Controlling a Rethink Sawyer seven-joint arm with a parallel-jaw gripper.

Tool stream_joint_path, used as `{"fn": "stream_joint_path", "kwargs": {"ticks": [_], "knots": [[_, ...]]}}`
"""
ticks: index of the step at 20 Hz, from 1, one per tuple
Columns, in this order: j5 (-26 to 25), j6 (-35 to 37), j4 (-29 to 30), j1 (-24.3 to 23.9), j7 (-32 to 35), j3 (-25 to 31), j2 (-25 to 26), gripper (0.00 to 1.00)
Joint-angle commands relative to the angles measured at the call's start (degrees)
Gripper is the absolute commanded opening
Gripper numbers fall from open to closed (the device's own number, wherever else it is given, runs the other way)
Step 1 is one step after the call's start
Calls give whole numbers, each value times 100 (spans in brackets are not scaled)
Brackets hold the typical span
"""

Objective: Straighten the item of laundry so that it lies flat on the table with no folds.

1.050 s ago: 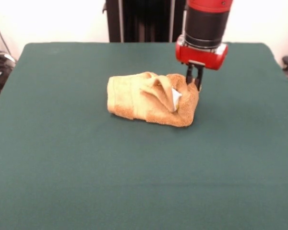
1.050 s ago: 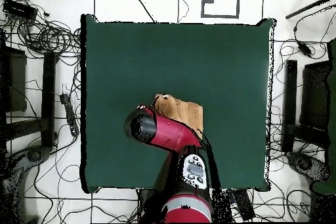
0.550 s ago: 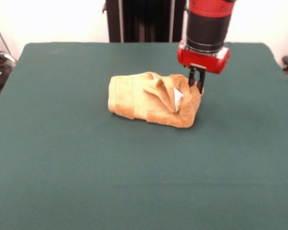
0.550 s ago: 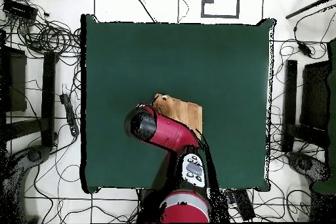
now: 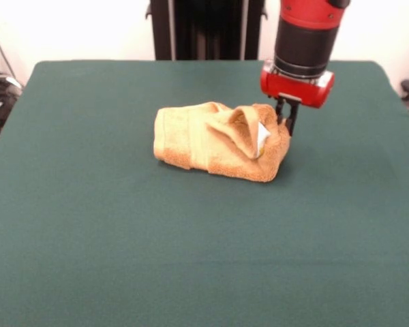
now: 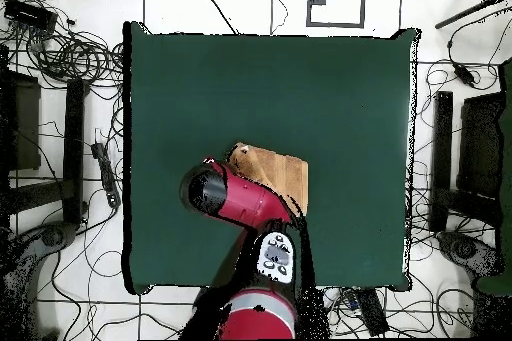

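- The claw [image 5: 287,125] stands with its fingers close together, apparently pinching the towel's [image 5: 218,140] edge.
- The bunched towel lies on the counter [image 5: 191,245], its long axis running sideways away from the claw.
- Judged: the pull should go away from that bulk.

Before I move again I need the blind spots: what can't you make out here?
- Claw grip: front view shows its tips at the towel edge, but whether cloth is pinched is unclear.
- Overhead view: the arm covers the claw and part of the towel.
- Towel underside and inner folds: hidden by its own bunched layers in both views.
- White tag: too small to read.
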Motion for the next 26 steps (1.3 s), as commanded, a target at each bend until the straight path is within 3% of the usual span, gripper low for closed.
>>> {"fn": "stream_joint_path", "kwargs": {"ticks": [1,13,26], "knots": [[467,489,-331,388,1625,83,270,0],[781,475,-420,577,1683,-44,402,0],[1105,538,-331,445,1709,-50,384,0]]}}
